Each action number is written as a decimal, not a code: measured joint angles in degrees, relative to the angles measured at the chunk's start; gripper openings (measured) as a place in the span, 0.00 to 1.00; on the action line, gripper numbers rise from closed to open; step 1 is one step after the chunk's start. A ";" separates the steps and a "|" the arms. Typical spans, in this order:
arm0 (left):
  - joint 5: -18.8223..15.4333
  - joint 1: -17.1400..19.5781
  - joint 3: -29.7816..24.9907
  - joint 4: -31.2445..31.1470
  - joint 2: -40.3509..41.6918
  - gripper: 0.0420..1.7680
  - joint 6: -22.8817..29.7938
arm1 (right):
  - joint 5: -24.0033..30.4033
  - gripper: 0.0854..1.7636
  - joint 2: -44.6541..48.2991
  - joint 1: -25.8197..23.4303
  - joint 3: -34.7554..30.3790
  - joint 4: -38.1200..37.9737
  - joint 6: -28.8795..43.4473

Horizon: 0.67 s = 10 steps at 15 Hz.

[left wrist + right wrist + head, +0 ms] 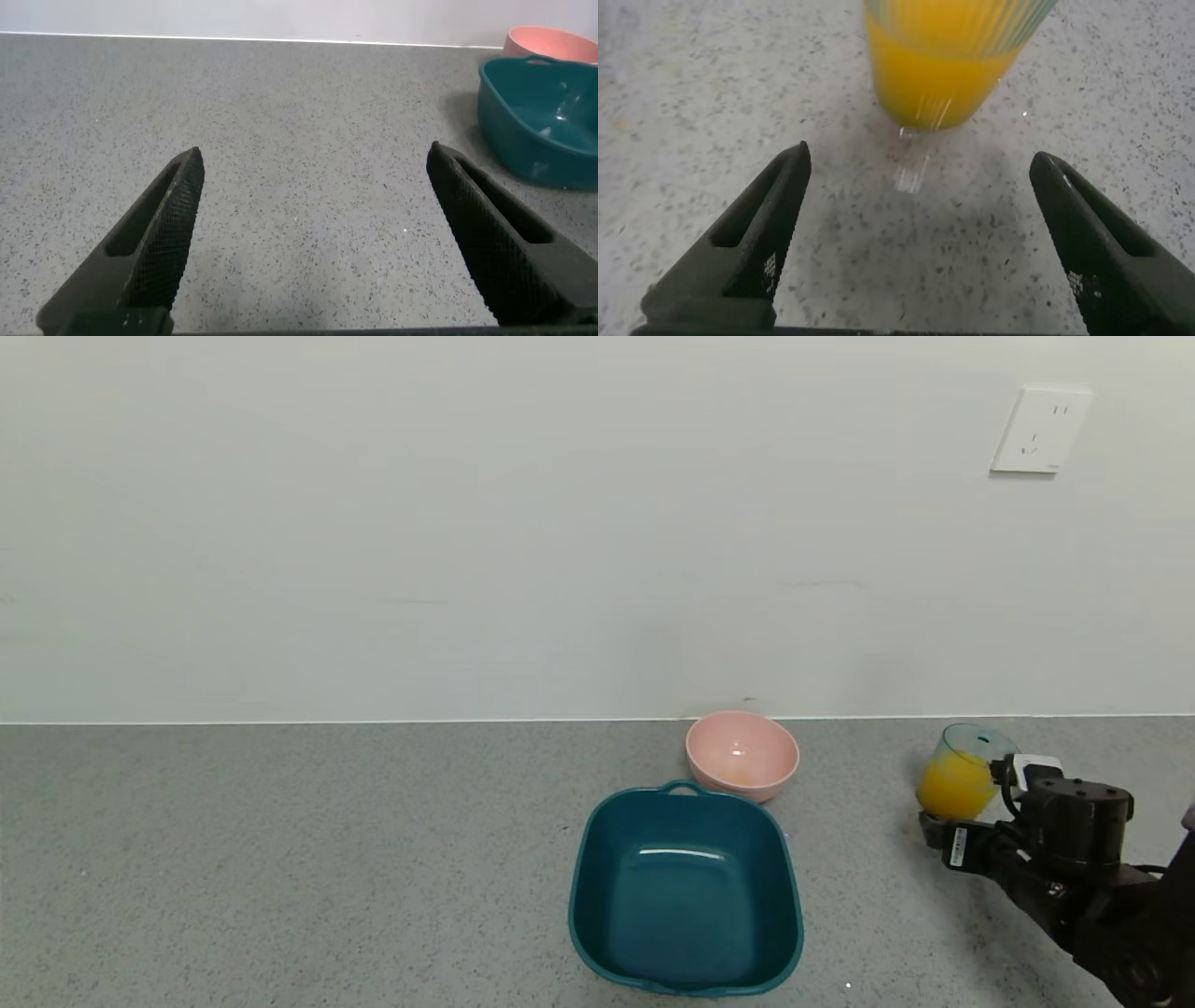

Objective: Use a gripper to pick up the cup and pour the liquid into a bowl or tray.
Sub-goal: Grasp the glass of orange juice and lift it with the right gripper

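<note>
Centring matters: right end effector [917,238], fingers spread wide, should straddle the ribbed translucent blue-green plastic cup [948,56] at twelve o'clock before closing

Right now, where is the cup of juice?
In the head view the cup stands on the counter at the far right, right of the pink bowl, just ahead of the open right gripper, not yet gripped.

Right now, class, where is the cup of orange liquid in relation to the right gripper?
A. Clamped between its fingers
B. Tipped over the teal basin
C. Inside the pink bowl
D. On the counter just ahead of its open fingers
D: the cup stands upright on the counter, ahead of the right gripper, whose open fingers are not touching it.
</note>
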<state>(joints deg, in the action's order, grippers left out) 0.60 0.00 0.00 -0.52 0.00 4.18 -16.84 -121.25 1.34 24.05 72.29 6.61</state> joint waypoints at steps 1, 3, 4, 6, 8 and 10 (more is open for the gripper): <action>-0.02 0.00 0.00 0.00 0.00 0.97 0.00 | -0.83 0.97 -0.77 -0.29 0.94 0.01 0.20; 0.00 0.00 0.00 0.00 0.00 0.97 0.00 | -1.41 0.97 -1.96 -0.71 2.73 0.04 0.26; 0.00 0.00 0.00 0.01 0.00 0.97 -0.02 | -1.55 0.97 -2.46 -0.83 3.69 0.04 0.26; 0.02 0.00 0.00 0.00 0.00 0.97 0.02 | -1.79 0.97 -3.62 -1.23 5.99 0.04 0.17; 0.00 0.00 0.00 0.00 0.00 0.97 0.00 | -1.93 0.97 -4.85 -1.50 8.28 0.04 0.15; 0.00 0.00 0.00 0.00 0.00 0.97 0.00 | -1.96 0.97 -6.27 -1.87 10.70 0.04 -0.02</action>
<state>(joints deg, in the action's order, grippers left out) 0.60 0.00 0.00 -0.52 0.00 4.18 -18.80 -127.51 -0.52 34.76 72.33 6.58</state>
